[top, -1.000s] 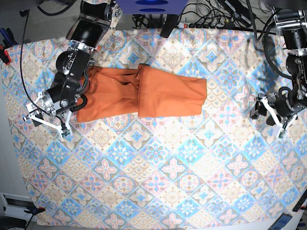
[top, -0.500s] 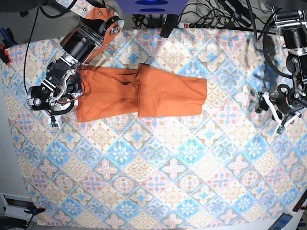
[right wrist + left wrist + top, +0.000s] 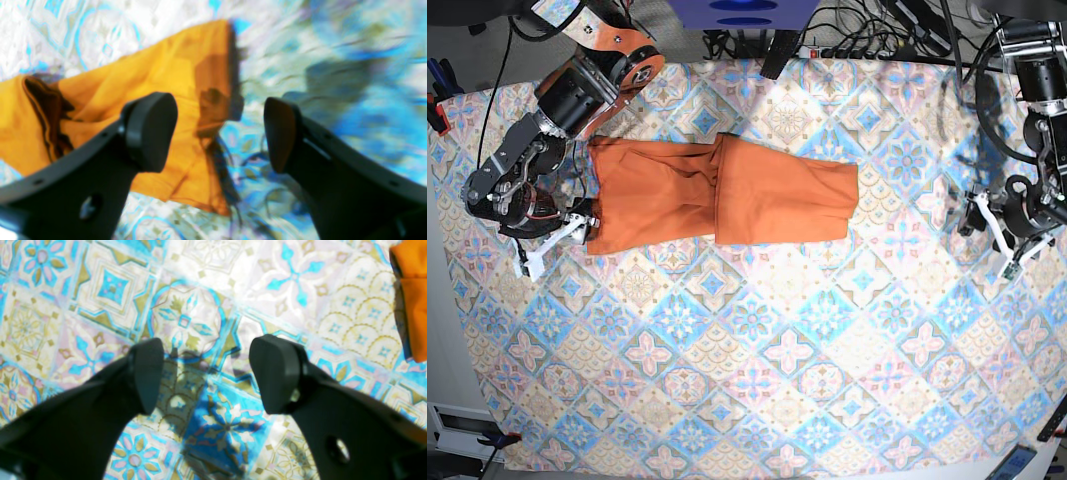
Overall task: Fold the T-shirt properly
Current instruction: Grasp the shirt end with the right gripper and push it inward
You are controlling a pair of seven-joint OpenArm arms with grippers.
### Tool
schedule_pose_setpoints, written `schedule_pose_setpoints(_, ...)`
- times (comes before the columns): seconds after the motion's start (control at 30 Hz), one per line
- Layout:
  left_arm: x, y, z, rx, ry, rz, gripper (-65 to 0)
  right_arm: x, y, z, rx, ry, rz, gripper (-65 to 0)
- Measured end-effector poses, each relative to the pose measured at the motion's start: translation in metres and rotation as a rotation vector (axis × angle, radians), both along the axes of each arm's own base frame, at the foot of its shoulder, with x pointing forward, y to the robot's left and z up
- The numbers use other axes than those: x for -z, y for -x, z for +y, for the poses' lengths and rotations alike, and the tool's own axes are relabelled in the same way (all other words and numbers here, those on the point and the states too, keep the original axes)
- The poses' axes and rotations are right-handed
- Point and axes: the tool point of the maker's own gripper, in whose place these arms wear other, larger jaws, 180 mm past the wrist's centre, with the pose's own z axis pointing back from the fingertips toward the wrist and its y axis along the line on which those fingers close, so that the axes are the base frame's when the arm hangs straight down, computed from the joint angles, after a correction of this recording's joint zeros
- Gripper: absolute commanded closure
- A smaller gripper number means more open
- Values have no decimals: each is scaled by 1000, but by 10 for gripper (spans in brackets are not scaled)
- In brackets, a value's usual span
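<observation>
We see the T-shirt lying on the tablecloth in the far half of the tabletop, nearer its left edge in the base view. It is folded into a long band running left to right, with one layer overlapping the other near the middle.

We find the right gripper at the left end of the T-shirt, just beside the near-left corner of the cloth. In the right wrist view the right gripper has its jaws standing apart, with nothing between them; the orange cloth lies beneath and behind the left jaw, its corner reaching into the gap. That view is blurred, so we cannot tell whether the jaws touch the cloth.

We find the left gripper near the right edge of the tabletop, well apart from the T-shirt. In the left wrist view the left gripper has its jaws apart over bare tablecloth, and only an edge of the T-shirt shows at the upper right corner.
</observation>
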Motion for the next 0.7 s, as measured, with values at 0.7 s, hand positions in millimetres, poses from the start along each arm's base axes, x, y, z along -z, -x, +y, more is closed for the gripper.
schedule_pose_setpoints(0.7,1,1,0,-2,-2,6,-415,40,51,-13,-21,1,163,-428)
